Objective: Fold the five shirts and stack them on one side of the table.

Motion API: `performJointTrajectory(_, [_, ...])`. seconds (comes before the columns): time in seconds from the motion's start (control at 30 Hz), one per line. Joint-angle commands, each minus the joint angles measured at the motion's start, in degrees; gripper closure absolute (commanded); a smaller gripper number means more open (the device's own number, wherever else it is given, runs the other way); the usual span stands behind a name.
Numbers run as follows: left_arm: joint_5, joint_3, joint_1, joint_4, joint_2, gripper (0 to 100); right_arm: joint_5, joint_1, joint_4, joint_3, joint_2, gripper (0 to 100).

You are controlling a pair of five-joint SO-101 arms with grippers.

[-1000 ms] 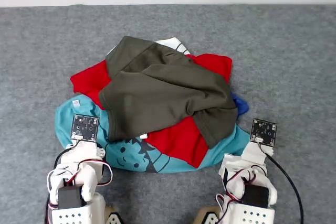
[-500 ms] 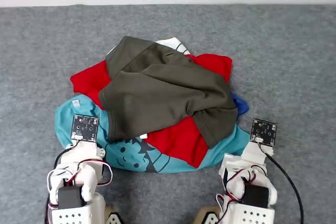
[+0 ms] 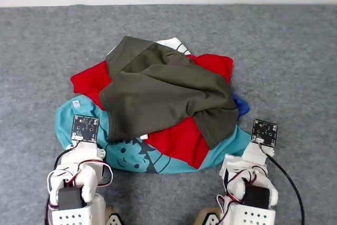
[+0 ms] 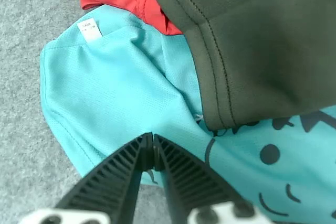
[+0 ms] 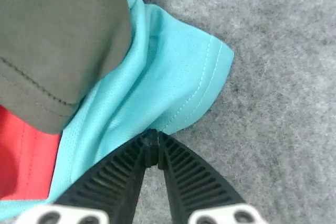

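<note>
Olive shirt (image 3: pixel 163 90) on top, unfolded.
Left gripper (image 4: pixel 153 151) and right gripper (image 5: pixel 152 149) closed, empty, at teal shirt (image 3: pixel 66 119) edges.

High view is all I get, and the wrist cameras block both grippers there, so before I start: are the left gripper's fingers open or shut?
Observer: The left gripper is shut, its tips over the turquoise shirt.
Operator: Is cloth pinched in it?
Observer: None shows between its fingers; the tips meet.
Operator: And the right one?
Observer: The right gripper is shut too, its tips at the hem of the turquoise shirt's sleeve, beside the bare grey mat.
</note>
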Motion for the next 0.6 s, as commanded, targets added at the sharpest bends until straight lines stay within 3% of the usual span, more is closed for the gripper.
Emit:
performJointTrajectory(0.0, [0.1, -0.1, 0.4, 2.1, -0.5, 100, -0.4, -0.2, -0.8, 0.9, -0.7, 99.0])
performJointTrajectory(0.37, [-0.1, -2.6, -0.4, 2.0, -0.6, 100, -0.4, -0.2, -0.8, 0.9, -0.7, 99.0])
performJointTrajectory(0.57, [0.2, -13.2, -7.7, 2.4, -0.5, 100, -0.4, -0.2, -0.8, 0.9, -0.7, 99.0])
